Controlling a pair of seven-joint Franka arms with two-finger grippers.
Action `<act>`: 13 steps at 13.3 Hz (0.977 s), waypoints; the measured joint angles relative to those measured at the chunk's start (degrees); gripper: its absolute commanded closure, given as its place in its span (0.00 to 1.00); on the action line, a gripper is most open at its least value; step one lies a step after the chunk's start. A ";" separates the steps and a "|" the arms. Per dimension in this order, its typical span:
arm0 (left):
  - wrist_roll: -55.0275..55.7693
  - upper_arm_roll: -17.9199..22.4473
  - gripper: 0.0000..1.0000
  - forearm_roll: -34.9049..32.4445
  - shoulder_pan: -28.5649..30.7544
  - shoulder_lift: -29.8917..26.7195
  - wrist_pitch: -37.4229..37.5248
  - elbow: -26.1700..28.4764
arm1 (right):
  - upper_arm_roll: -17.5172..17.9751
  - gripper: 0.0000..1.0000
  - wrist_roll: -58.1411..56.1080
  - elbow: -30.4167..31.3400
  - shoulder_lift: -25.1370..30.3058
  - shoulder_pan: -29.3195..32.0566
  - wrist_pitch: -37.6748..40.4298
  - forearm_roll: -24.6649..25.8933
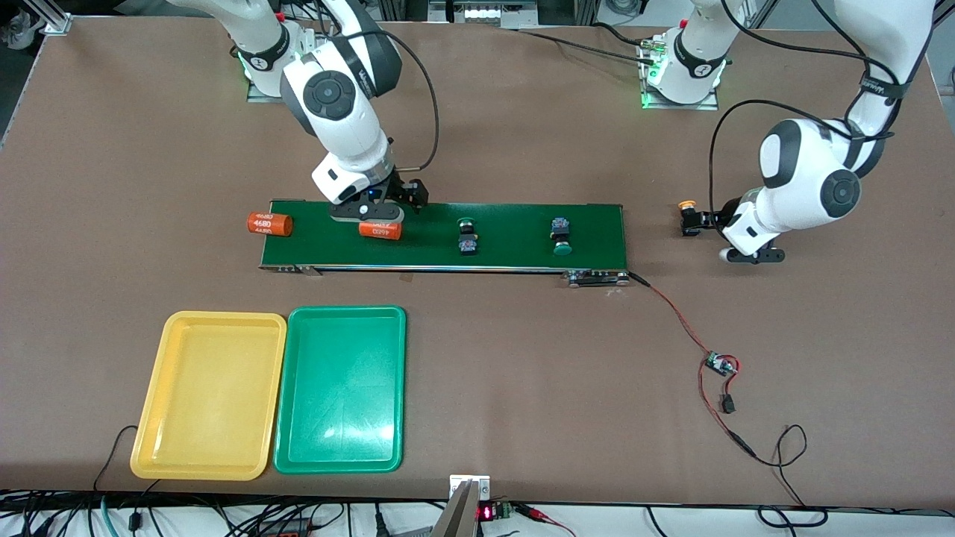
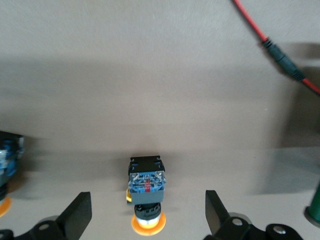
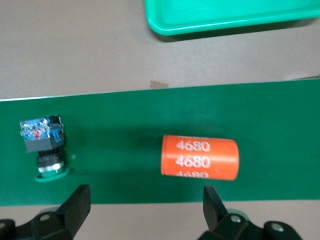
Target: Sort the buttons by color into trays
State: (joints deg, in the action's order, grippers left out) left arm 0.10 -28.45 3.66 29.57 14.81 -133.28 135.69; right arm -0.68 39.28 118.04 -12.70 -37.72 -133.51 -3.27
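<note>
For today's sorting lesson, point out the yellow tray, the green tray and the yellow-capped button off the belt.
yellow tray (image 1: pixel 211 395): front view, bare floor.
green tray (image 1: pixel 342 391): front view, bare floor.
yellow-capped button (image 2: pixel 146 187): left wrist view, block body.

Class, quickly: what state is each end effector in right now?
Left end effector: open, holding nothing, over a yellow-capped button.
Right end effector: open, holding nothing, over the conveyor belt.

Two green-capped buttons (image 1: pixel 468 237) (image 1: pixel 561 235) lie on their sides on the belt (image 1: pixel 522 253), well apart. A yellow-capped button (image 1: pixel 689 218) lies on the surface off the belt's end, toward the left arm; the left wrist view shows a second one (image 2: pixel 7 170) beside it. The yellow tray (image 1: pixel 211 394) and green tray (image 1: pixel 342 389) sit side by side, nearer the camera.
</note>
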 measured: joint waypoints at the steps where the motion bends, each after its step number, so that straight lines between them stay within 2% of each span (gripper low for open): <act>1: 0.00 0.00 0.00 0.00 0.00 0.77 -0.81 0.57 | -0.01 0.00 0.02 -0.74 -0.91 0.00 -0.01 0.00; 5: 0.00 0.01 0.00 -0.01 0.00 3.10 -5.21 2.77 | -0.21 0.00 0.13 -3.63 -4.60 -1.57 -0.01 0.00; 10: 0.52 0.60 0.00 -0.01 0.07 3.40 -5.57 3.38 | -0.72 0.00 0.36 -6.85 -7.61 -2.58 -0.03 0.00; 11: 0.76 0.64 0.04 -0.01 0.07 3.43 -5.57 3.68 | -0.87 0.00 0.36 -7.30 -7.70 -2.58 -0.03 0.00; 13: 0.93 0.64 0.24 -0.01 0.07 3.48 -5.57 4.01 | -0.93 0.00 0.36 -7.82 -8.00 -2.60 -0.03 0.00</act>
State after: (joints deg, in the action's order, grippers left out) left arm 1.03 -27.81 3.65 29.64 18.28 -138.85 139.70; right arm -1.60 39.63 110.22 -20.70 -40.32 -133.54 -3.27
